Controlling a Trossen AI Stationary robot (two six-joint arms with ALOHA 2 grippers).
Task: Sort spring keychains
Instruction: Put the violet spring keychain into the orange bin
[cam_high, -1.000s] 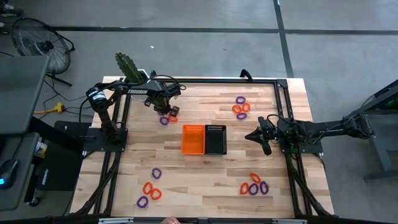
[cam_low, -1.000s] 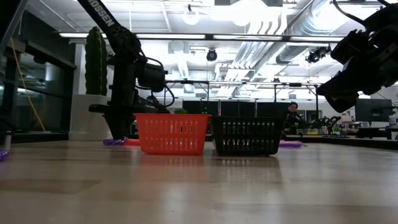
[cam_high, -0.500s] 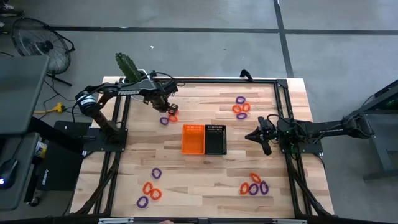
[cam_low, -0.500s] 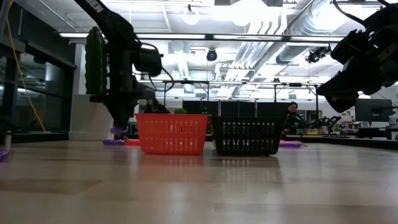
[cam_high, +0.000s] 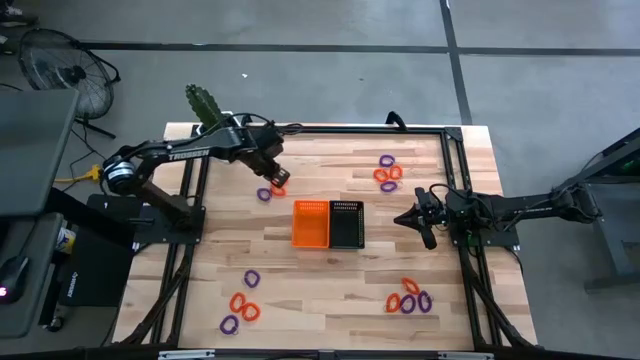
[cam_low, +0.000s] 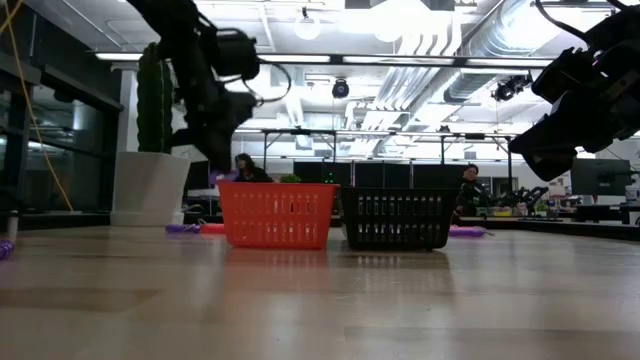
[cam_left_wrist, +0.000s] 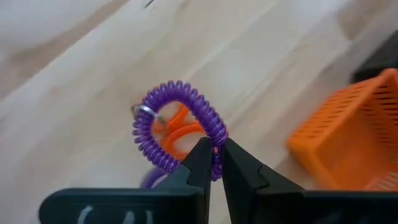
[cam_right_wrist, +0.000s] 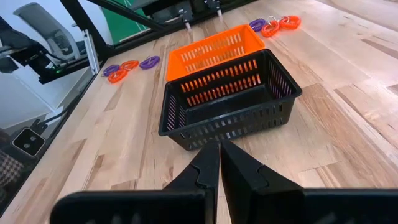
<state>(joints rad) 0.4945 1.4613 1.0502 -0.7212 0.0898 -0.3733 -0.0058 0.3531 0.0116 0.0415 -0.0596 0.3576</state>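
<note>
Between the left tool's (cam_left_wrist: 212, 163) pinched fingertips hangs a purple spring keychain (cam_left_wrist: 177, 130), above the table (cam_left_wrist: 74, 81).

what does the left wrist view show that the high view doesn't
Only the left wrist view: the left tool is shut on a purple keychain, lifted off the table, with an orange keychain showing through its loop.

Only the high view: the right tool waiting beside the black bin, and keychain clusters at the far right, near left and near right of the table.

Both: the orange bin, the wooden table and the left tool near it.
</note>
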